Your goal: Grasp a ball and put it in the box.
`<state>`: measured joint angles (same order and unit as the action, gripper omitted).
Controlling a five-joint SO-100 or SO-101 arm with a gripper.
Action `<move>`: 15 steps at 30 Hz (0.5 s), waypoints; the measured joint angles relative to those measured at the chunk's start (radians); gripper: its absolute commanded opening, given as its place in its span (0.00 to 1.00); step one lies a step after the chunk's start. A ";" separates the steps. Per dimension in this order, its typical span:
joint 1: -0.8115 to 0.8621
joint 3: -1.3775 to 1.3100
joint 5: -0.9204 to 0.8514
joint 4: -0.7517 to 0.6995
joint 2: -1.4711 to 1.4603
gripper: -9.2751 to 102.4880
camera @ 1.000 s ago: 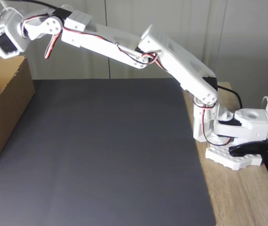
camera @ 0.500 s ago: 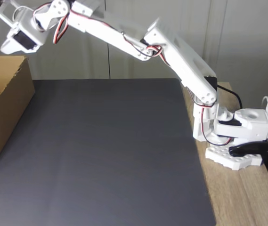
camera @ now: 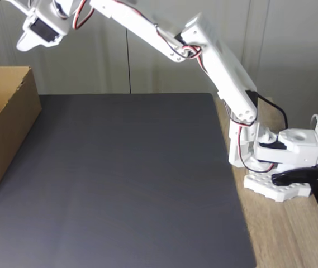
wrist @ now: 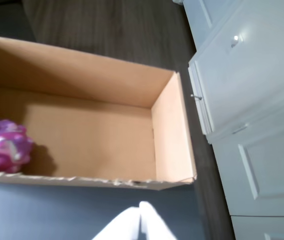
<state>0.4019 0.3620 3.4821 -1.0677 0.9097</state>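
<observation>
The ball [wrist: 4,145] sits on the floor of the box [wrist: 169,135], down at the left end in the wrist view, against the near wall. The claw [wrist: 140,209] pokes in from the bottom edge of that view, white tips pressed together, closed and empty, just outside the box's near wall. In the fixed view the arm [camera: 214,61] stretches high and left over the dark mat [camera: 119,178] on the counter [camera: 287,234], box [camera: 8,123] at the left edge.
</observation>
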 measured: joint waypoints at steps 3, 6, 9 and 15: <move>-0.021 0.008 0.002 -0.040 0.052 0.08; -0.034 0.084 0.003 -0.043 0.140 0.08; -0.035 0.209 0.009 -0.040 0.249 0.08; -0.038 0.649 0.018 0.077 0.581 0.08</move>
<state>0.3636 1.0109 3.5005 -0.9910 1.4910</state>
